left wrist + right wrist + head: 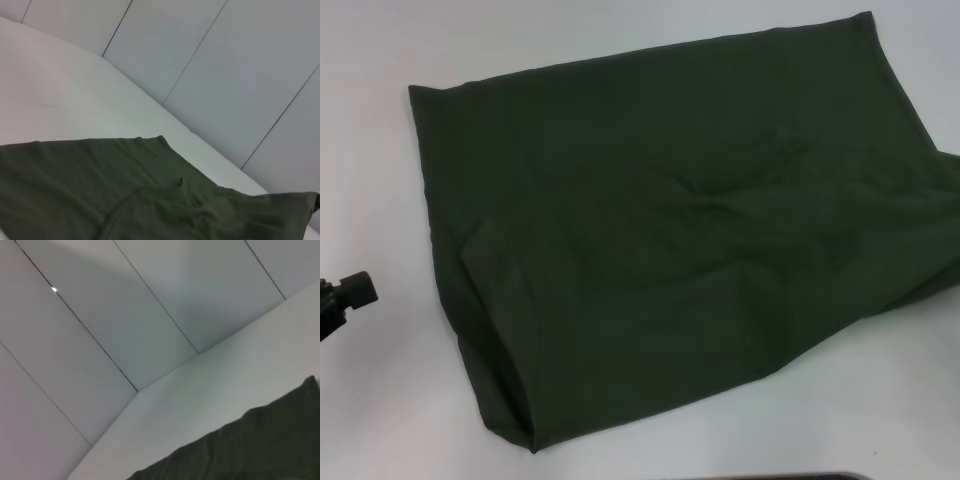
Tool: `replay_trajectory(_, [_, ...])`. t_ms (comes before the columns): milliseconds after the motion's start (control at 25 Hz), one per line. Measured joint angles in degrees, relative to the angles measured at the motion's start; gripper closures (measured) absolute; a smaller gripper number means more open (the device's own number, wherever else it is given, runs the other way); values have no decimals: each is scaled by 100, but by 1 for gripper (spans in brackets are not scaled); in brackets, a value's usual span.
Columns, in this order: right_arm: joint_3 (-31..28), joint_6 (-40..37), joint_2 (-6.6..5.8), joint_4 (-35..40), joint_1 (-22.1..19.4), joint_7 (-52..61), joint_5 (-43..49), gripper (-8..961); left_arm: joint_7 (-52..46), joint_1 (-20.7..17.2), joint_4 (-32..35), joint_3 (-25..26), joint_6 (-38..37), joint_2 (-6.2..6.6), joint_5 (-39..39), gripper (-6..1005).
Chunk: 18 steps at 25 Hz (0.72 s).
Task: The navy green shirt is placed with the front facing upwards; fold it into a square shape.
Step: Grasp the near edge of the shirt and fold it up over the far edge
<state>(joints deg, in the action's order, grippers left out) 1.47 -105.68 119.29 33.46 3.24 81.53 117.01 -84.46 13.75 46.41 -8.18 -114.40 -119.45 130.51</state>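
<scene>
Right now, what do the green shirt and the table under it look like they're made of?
The navy green shirt looks like soft matte knit fabric, likely cotton: it lies limp, with gentle creases and folded edges and no shine. The table looks like a smooth, hard white surface, perhaps laminate or painted board, with a faint even sheen; the exact material cannot be told.

- Only a small part of the robot's body shows, at the left edge of the head view.
- It is the left arm's end piece (350,293): a short, matte black, cylinder-shaped part with a rounded tip.
- Behind it sits a darker, blocky black section, cut off by the edge.
- No cables, screws or markings can be made out.
</scene>
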Motion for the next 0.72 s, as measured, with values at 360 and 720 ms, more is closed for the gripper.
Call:
replay_trajectory(360, [31, 228, 15, -76, 164, 81, 196, 943, -709, 253, -221, -99, 608, 48, 96, 968])
replay_trajectory(720, [2, 279, -49, -84, 211, 223, 205, 943, -823, 239, -198, -174, 380, 51, 647, 834])
